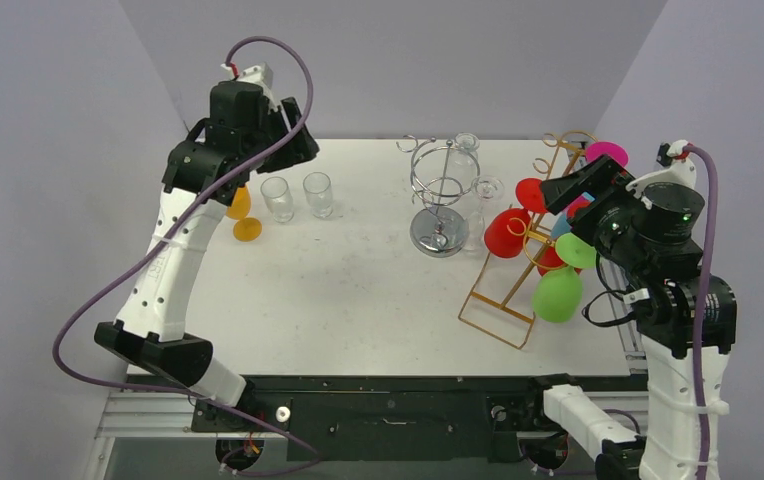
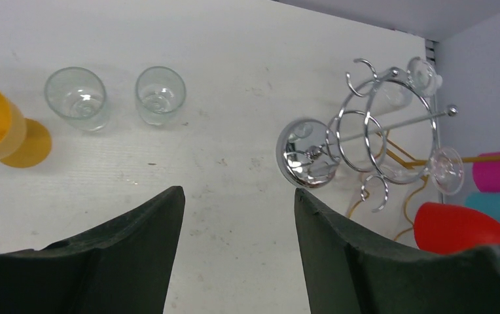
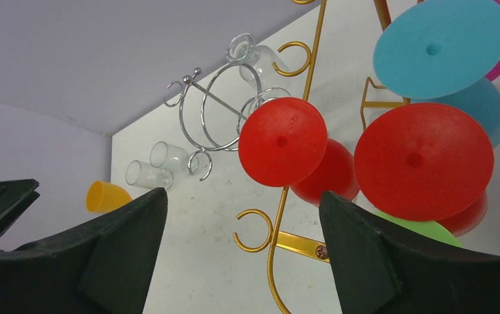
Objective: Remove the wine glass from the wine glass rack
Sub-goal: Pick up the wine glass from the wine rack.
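Wine glass (image 3: 282, 142) in red hangs by its foot on the gold rack (image 1: 498, 300) at the desk's (image 1: 338, 290) right edge, just ahead of the open, empty right pincer (image 3: 242, 196), where a skewed pull could snag its foot or jostle neighbours (image 3: 440, 49) loose, a crowding the right wrist view shows up close.

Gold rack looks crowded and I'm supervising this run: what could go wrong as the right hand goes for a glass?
1. The red glass ahead of the open right hand hangs close to a second red glass and a blue glass; sliding it out could knock those loose.
2. The gold rack is thin wire; a sideways tug might push it into the chrome rack beside it.
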Action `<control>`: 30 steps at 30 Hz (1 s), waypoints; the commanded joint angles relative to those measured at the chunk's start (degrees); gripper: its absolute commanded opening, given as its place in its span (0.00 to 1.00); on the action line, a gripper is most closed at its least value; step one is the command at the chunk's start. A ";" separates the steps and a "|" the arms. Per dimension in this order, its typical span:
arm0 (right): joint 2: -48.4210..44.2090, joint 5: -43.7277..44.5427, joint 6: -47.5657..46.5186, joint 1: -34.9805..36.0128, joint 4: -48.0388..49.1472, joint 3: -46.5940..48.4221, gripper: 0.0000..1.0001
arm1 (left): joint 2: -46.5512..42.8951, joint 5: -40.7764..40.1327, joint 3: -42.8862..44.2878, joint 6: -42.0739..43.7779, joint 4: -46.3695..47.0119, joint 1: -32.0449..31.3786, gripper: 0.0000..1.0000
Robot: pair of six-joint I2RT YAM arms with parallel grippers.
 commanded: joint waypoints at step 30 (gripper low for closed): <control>-0.15 -9.99 8.39 -11.06 9.07 -13.65 0.56 | 1.03 17.78 -8.92 -14.53 27.34 -20.91 0.59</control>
